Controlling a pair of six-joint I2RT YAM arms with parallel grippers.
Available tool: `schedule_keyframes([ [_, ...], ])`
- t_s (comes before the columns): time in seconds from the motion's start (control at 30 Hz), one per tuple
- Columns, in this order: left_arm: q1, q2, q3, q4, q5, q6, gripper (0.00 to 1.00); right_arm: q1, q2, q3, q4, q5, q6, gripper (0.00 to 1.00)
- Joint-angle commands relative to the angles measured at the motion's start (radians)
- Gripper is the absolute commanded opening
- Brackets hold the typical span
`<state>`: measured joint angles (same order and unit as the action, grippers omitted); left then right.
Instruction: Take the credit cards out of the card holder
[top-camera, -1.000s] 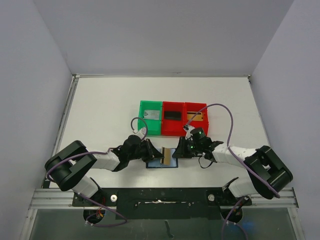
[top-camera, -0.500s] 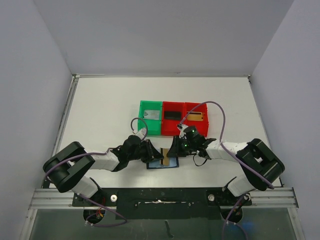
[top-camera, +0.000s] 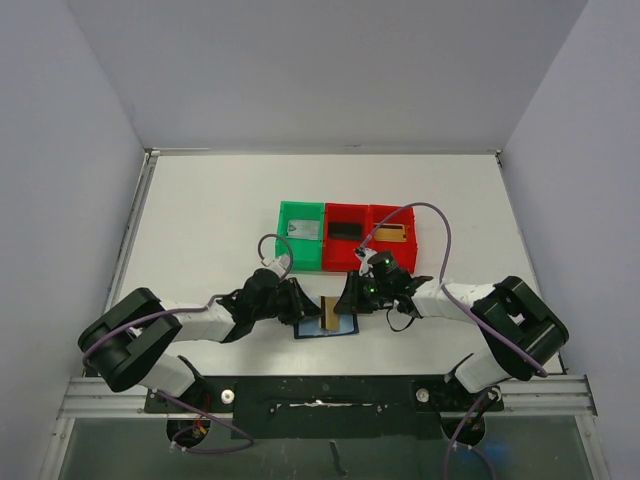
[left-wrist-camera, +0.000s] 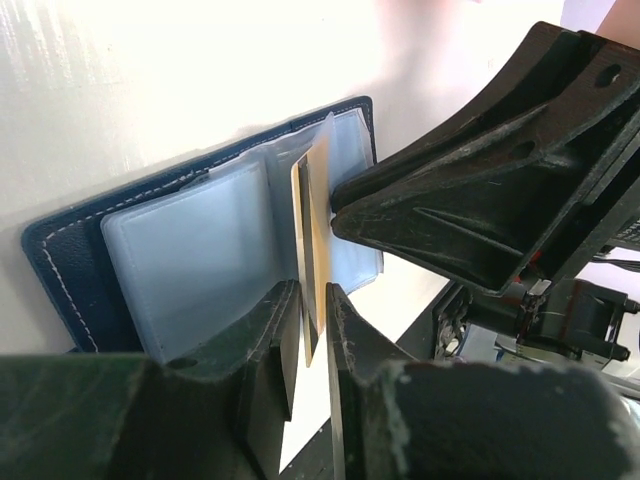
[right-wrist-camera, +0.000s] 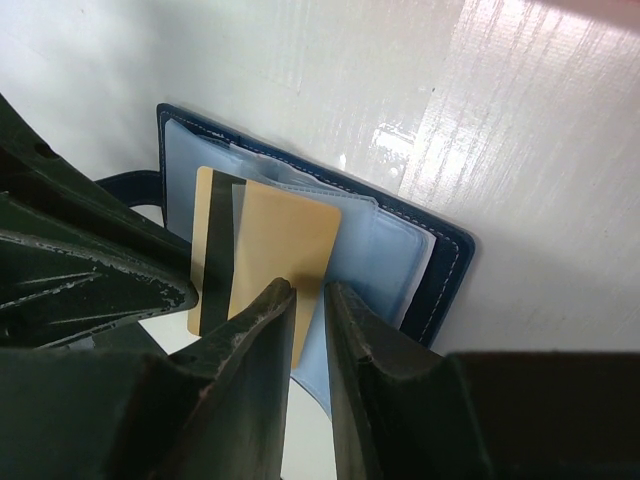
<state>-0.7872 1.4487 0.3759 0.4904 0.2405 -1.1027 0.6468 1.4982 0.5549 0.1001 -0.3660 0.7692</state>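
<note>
**A:** Where was the card holder (left-wrist-camera: 60, 260)?

**B:** It lay open & flat on the table (top-camera: 200, 220), near the front edge, betw. the two arms. The pale clear pockets faced up.

**A:** And the cards?

**B:** One gold card (right-wrist-camera: 285, 240) w/ a dark stripe stood on edge over the pockets (whether its far end sat inside a pocket, the views didn't show). Three more lay in the trays behind. The silver card (top-camera: 305, 230) was in the green tray (top-camera: 283, 238), the black card (top-camera: 345, 230) in the mid red tray (top-camera: 346, 261), and the 2nd gold card (top-camera: 396, 235) in the rt red tray (top-camera: 411, 226).

**A:** Left claw?

**B:** The left claw (left-wrist-camera: 313, 295) straddled the standing card's near edge, one finger each side, close in. Pinching or only flanking it, he couldn't tell.

**A:** Right one?

**B:** The right claw (right-wrist-camera: 308, 290) had its jaws a slit apart w/ nothing betw. them. Its tips sat against the card's face from the opp. side.
</note>
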Motion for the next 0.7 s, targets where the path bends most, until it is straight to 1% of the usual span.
schedule_keyframes([
  [0.0,0.012,0.026,0.040,0.077,0.044,0.014,0.15,-0.010,0.019,-0.007,-0.041,0.042,-0.031,0.22],
  [0.23,0.013,0.076,0.050,0.110,0.071,0.005,0.14,-0.012,0.016,-0.013,-0.030,0.032,-0.036,0.22],
  [0.3,0.013,0.090,0.051,0.123,0.078,-0.001,0.11,-0.014,0.017,-0.014,-0.030,0.031,-0.037,0.22],
  [0.4,0.013,0.092,0.044,0.136,0.074,-0.006,0.01,-0.016,0.014,-0.017,-0.030,0.031,-0.039,0.22],
  [0.43,0.013,0.089,0.040,0.139,0.067,-0.008,0.00,-0.018,0.013,-0.019,-0.031,0.031,-0.039,0.22],
  [0.67,0.014,0.042,0.009,0.092,0.027,0.003,0.00,-0.037,0.005,-0.024,-0.062,0.063,-0.040,0.22],
])
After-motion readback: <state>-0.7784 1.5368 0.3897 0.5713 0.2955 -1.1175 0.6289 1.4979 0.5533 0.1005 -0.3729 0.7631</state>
